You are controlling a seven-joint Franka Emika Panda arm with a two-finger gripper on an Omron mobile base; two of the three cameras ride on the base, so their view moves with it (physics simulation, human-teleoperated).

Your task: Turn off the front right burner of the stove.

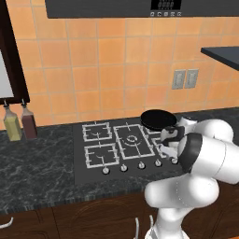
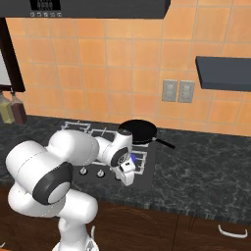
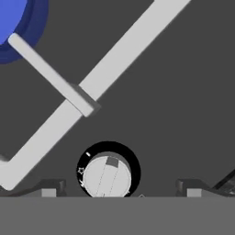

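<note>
Gripper point(image 3: 117, 189) sits low over the near right corner of the stove point(image 1: 93, 173), pointing down at the rightmost knob point(image 3: 108, 176). On my hand view its two dark finger tips point(image 3: 50, 188) rise well apart on either side of that knob, spread wide and clear of it; nothing is pinched between them. The knob is a round silver one inside a black dial ring with small white marks.

From the left base view I count five knobs in a row along the near edge of the black cooktop: four show plainly point(image 1: 106, 171), and the fifth at the right end is partly behind my arm. I count five grated burners in all, with two small ones on the left, one far and one near, and one larger middle grate point(image 1: 133, 140) with concentric rings.

The front right burner point(image 2: 134, 161) lies just beyond the hand, at the right near part of the stove; a blue flame disc point(image 3: 16, 25) shows at its cap, with grey grate bars point(image 3: 92, 87) crossing beside it. One black frying pan point(image 2: 138, 131) rests on the far right burner, handle pointing right.

Two bottles point(image 1: 21, 123) stand on the dark marble counter point(image 1: 37, 163) far to the left. Two wall outlets point(image 1: 185, 79) sit on the orange tiles.
</note>
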